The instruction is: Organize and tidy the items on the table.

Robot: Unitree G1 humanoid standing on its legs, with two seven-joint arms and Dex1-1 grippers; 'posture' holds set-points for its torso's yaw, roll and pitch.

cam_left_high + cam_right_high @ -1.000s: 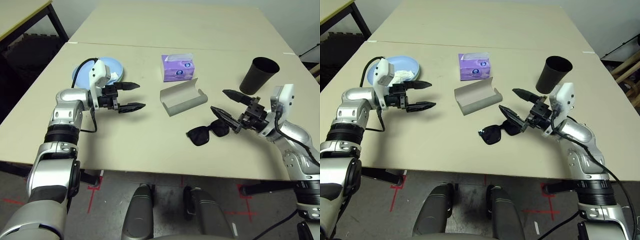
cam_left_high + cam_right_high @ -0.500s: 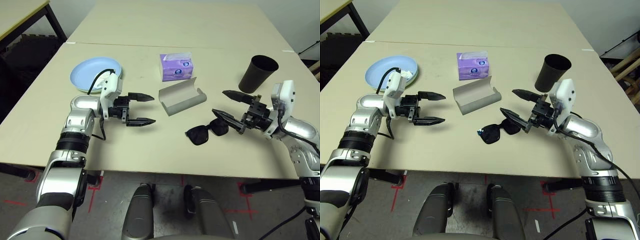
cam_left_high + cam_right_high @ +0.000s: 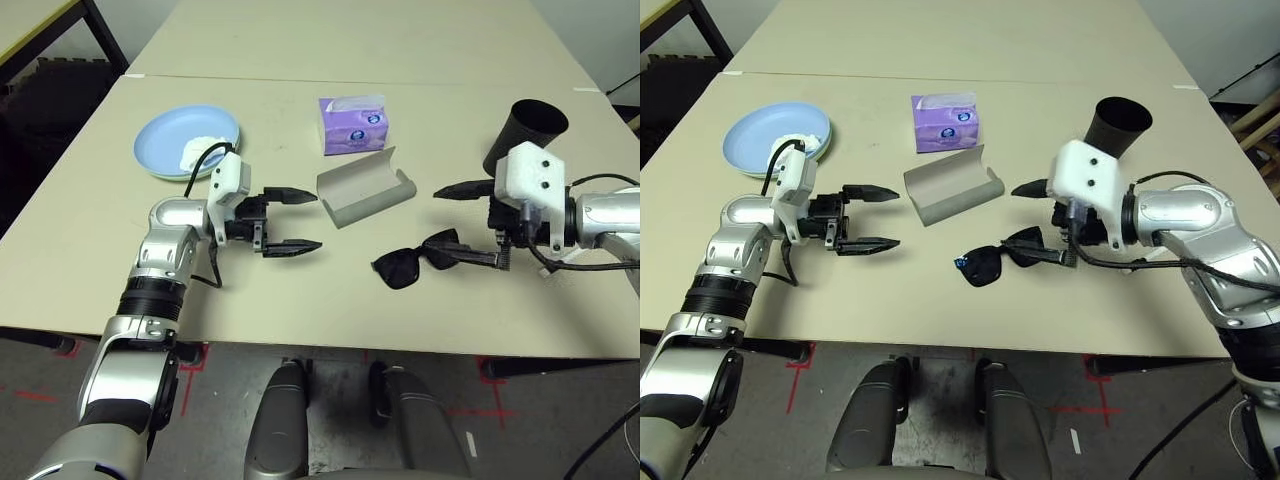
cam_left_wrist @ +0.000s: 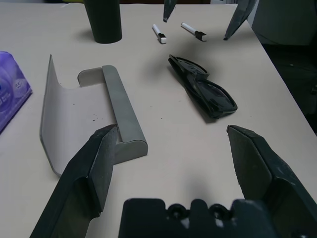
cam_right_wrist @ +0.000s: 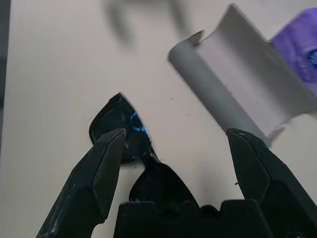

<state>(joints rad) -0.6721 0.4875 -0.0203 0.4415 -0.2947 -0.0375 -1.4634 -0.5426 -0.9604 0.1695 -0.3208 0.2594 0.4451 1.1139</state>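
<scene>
We judge tidying barely begun: our left gripper [image 3: 292, 219] and right gripper [image 3: 465, 223] both gape empty, the black sunglasses [image 3: 415, 263] lying loose at 5 o'clock of the open glasses case [image 3: 364, 189].

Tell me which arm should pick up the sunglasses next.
The right. The right gripper is open and poised right over the black sunglasses, which lie between its fingers in the right wrist view. The left gripper, also open, sits farther off, nearer the open grey glasses case.
</scene>
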